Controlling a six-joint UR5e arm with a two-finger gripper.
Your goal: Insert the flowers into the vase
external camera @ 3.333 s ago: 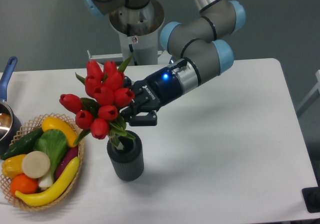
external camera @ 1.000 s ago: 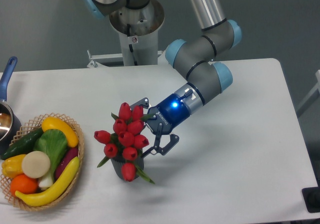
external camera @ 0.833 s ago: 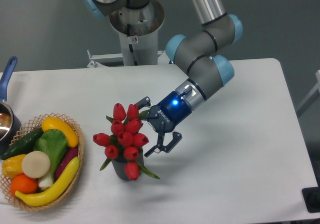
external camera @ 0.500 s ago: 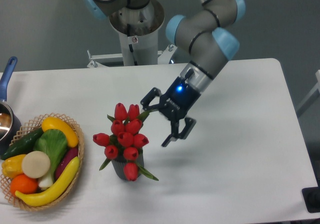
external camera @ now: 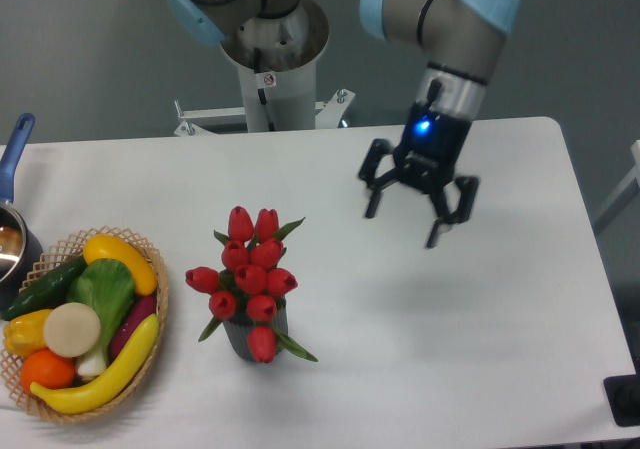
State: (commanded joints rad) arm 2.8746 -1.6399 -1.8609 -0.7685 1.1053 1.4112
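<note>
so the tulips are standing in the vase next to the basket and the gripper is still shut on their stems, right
Not quite. The tulips do stand in the vase beside the basket, but the gripper is not shut on their stems. The camera view shows it open, holding nothing, up and to the right of the flowers, well apart from them.

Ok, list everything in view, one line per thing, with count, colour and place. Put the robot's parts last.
flowers: one bunch, red buds with green leaves, standing in the vase, centre-left
vase: one, dark grey, under the bunch, mostly hidden
basket: one, tan wicker, far left, holding mixed vegetables
pot: one, blue handle, cut off by the left edge
table: one, white
gripper: one, black with a blue light, open, up and right of the flowers, holding nothing
arm: one, grey with blue joints, top of frame
</note>
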